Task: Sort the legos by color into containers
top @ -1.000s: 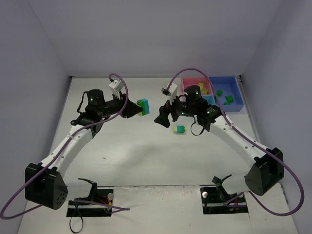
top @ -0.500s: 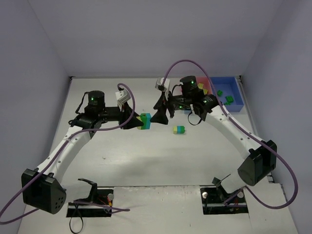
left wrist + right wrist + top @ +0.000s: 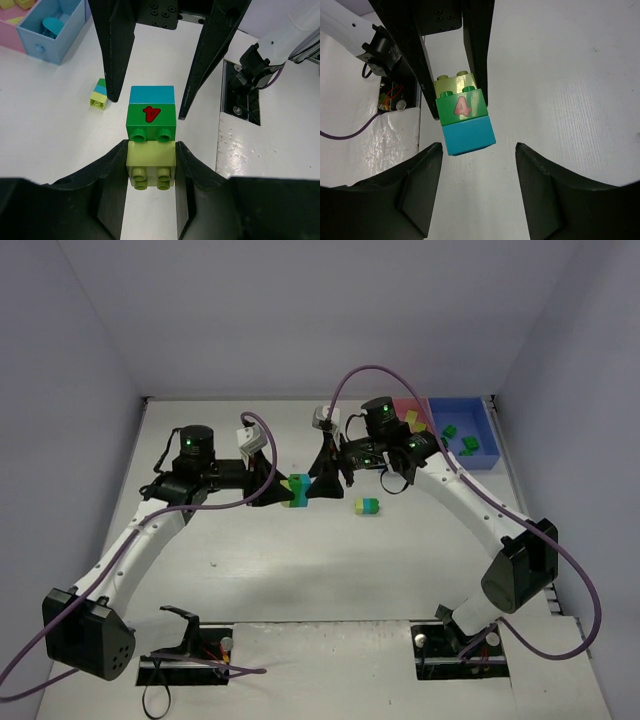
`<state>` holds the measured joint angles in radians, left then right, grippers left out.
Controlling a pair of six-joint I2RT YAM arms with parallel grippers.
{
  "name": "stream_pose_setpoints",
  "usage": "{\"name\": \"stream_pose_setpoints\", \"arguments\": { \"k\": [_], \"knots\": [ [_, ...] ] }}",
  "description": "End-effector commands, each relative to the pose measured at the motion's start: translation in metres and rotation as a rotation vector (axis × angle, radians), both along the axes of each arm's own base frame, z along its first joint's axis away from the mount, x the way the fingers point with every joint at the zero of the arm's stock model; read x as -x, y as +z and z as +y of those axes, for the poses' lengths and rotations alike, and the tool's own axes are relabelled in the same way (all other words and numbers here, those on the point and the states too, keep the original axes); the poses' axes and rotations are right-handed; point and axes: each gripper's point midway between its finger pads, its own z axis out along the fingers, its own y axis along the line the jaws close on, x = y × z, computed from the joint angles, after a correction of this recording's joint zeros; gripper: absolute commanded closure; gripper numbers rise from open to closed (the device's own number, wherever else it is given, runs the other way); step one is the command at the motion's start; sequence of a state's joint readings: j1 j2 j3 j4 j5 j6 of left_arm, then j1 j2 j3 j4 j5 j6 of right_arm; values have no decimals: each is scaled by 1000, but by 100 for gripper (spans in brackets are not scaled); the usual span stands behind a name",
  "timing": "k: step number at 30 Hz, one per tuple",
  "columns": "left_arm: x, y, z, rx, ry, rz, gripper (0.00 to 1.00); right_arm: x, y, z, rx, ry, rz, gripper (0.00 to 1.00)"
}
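My left gripper (image 3: 151, 150) is shut on the yellow-green brick (image 3: 151, 165) of a three-brick lego stack, held above the table. A green brick with a red 4 (image 3: 151, 120) and a cyan brick (image 3: 152, 94) stick out in front of it. In the top view the stack (image 3: 297, 489) hangs mid-table. My right gripper (image 3: 479, 150) is open facing it, its fingers (image 3: 112, 55) on either side of the cyan end (image 3: 468, 135) without touching. A small second stack (image 3: 367, 506) lies on the table. Pink (image 3: 404, 408) and dark blue (image 3: 478, 430) containers sit at the back right.
The dark blue tray holds several green bricks (image 3: 466, 443) and the pink one yellow-green bricks (image 3: 414, 421). The left wrist view shows the light blue tray (image 3: 30, 35) with a cyan piece, beside the pink tray (image 3: 9, 34). Cable slots (image 3: 460, 650) lie near the table's front edge.
My right gripper has moved slightly left to face the held stack, now straddling its cyan end. My left gripper has carried the stack slightly nearer.
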<state>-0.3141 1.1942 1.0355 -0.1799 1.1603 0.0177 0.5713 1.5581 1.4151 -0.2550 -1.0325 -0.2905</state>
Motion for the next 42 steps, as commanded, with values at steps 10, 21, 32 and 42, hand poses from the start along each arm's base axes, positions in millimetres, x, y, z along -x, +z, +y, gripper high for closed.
{"name": "stream_pose_setpoints", "arguments": {
  "k": [10,21,32,42],
  "knots": [
    [0,36,-10,56,-76,-141,97,9,29,14,-90,109,-26,73],
    [-5,34,-4,41,-20,-204,100,-1,12,-30,-71,3,31,100],
    [-7,29,-7,57,-31,-179,100,3,10,-48,-64,-42,38,100],
    [-29,16,-2,31,128,-139,100,-30,4,-60,14,-220,5,100]
  ]
}}
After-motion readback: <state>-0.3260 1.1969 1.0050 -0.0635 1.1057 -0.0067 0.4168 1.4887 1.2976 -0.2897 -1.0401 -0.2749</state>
